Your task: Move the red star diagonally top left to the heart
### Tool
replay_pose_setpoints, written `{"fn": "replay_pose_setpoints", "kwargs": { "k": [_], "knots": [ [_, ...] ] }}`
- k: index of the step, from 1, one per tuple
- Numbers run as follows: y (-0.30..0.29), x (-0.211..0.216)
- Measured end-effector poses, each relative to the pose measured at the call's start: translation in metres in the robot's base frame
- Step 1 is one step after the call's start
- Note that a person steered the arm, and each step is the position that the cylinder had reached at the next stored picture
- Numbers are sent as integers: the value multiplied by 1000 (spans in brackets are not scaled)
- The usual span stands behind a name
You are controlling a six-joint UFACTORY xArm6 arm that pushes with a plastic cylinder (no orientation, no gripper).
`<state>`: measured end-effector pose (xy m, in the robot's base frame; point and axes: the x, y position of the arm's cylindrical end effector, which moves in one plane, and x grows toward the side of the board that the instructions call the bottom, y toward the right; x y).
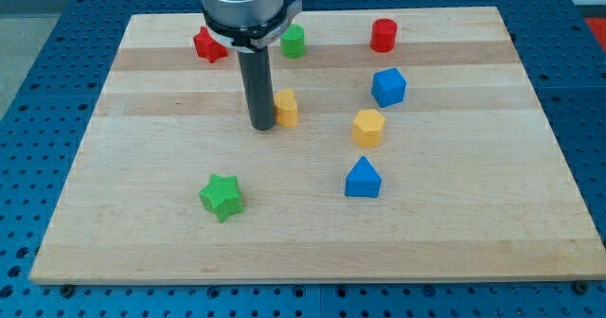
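While the rod stands over the board's upper middle, the scene reads as follows.

Red star: near the view's top left of the board, partly hidden behind the arm's grey housing.
Heart: the yellow block beside the rod may be it; its shape is partly covered, so I cannot tell for sure.
My tip: resting on the wood, just left of that yellow block, seemingly touching it; well below and to the right of the red star. No fingers here, only a plain dark rod holding nothing.
Green block: top centre, just right of the housing.
Red cylinder: top right.
Blue block: right of centre, below the red cylinder.
Yellow hexagon block: just below the blue block.
Blue house-shaped block: lower right of centre.
Green star: lower left, apart from the rest.
Board: pale wooden planks with lengthwise grain.
Surroundings: blue perforated bench around the board.
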<state>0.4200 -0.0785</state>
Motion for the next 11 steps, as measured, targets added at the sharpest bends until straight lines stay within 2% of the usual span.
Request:
{"fn": "replay_pose_setpoints", "kwargs": {
  "k": [2, 4, 5, 6, 7, 9, 11],
  "knots": [
    [-98, -56],
    [-149, -143],
    [-137, -152],
    [-97, -197],
    [-95, -199],
    [-91, -163],
    [-91, -160]
  ]
}}
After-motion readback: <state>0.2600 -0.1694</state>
